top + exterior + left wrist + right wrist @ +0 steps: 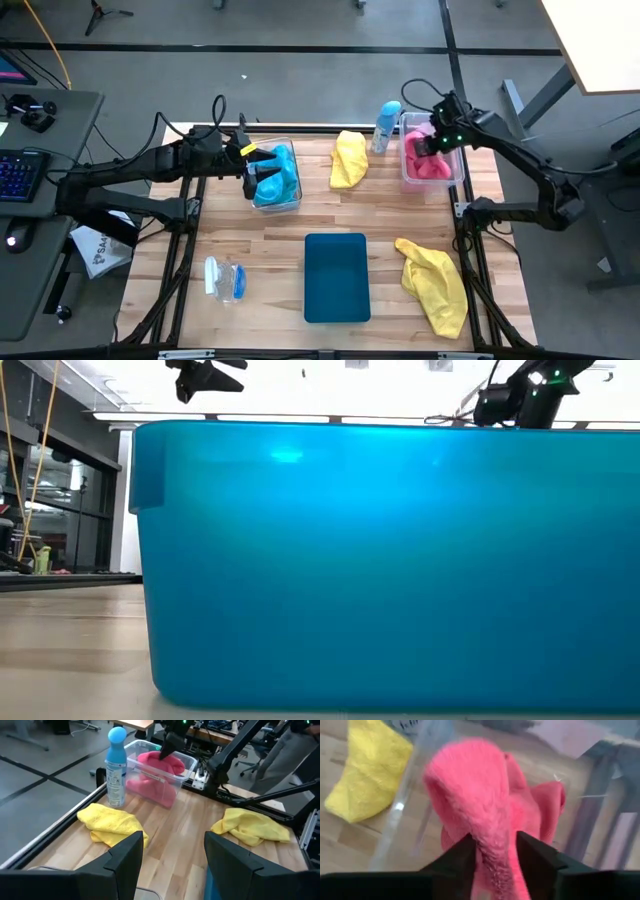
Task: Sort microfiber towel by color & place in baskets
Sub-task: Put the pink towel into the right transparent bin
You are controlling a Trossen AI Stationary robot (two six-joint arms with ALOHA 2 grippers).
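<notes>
In the high view my left gripper [262,172] hovers open over a clear bin [292,205] that holds blue towels [282,178]. Nothing lies between its fingers [172,855] in the left wrist view. My right gripper [432,146] is down in the second clear bin [458,178], part open and opening at a pink towel [430,167]. One yellow towel [348,158] lies flat on the table between the two bins. Another yellow towel [437,285] lies by the right near corner. The dark-teal tray [336,277] sits at the near middle. My right gripper [492,852] has a raised fold of the pink towel [485,815] between its two opening fingers, coming from above and pointing down into the bin. The rest of the towel [150,782] lies bunched in the bin below the fingers.
A tall bottle with a light-blue cap [385,125] stands between the far yellow towel and the pink bin. A small clear bottle [225,278] lies near the left near corner. The teal tray's wall [380,560] fills the low view.
</notes>
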